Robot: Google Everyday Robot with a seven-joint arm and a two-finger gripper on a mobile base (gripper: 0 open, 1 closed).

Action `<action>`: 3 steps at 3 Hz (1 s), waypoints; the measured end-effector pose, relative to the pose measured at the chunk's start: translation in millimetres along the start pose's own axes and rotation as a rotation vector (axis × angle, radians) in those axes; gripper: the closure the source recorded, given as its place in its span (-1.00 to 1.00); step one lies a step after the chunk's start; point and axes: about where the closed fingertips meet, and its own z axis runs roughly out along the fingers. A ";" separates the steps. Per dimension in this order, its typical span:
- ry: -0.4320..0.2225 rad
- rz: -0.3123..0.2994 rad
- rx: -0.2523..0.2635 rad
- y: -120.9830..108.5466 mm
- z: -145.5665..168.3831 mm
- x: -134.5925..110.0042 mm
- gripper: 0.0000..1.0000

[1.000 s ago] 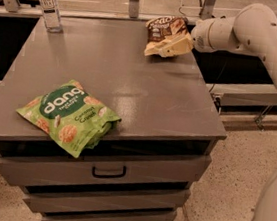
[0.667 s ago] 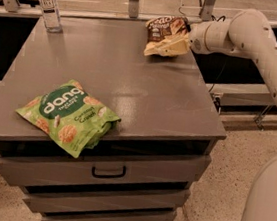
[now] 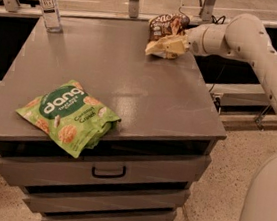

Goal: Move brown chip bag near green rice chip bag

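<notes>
The brown chip bag is at the far right of the grey cabinet top, tilted up, with its pale yellow edge low in front. My gripper reaches in from the right and is closing on the bag's lower part, just above the surface. The green rice chip bag lies flat at the near left, overhanging the front edge. The two bags are far apart, at opposite corners of the top.
A clear water bottle stands at the far left corner. The cabinet has drawers in front. My arm spans the right side. A rail and posts run behind the cabinet.
The arm's forearm has shifted slightly and the gripper sits a touch closer in over the bag. The brown bag has hardly moved. The green bag and bottle are still.
</notes>
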 end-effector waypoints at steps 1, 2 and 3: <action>-0.020 -0.032 0.007 5.2 -13.8 -10.3 0.71; -0.053 -0.088 0.008 15.8 -35.7 -29.0 1.00; -0.096 -0.163 0.003 29.6 -64.9 -53.5 1.00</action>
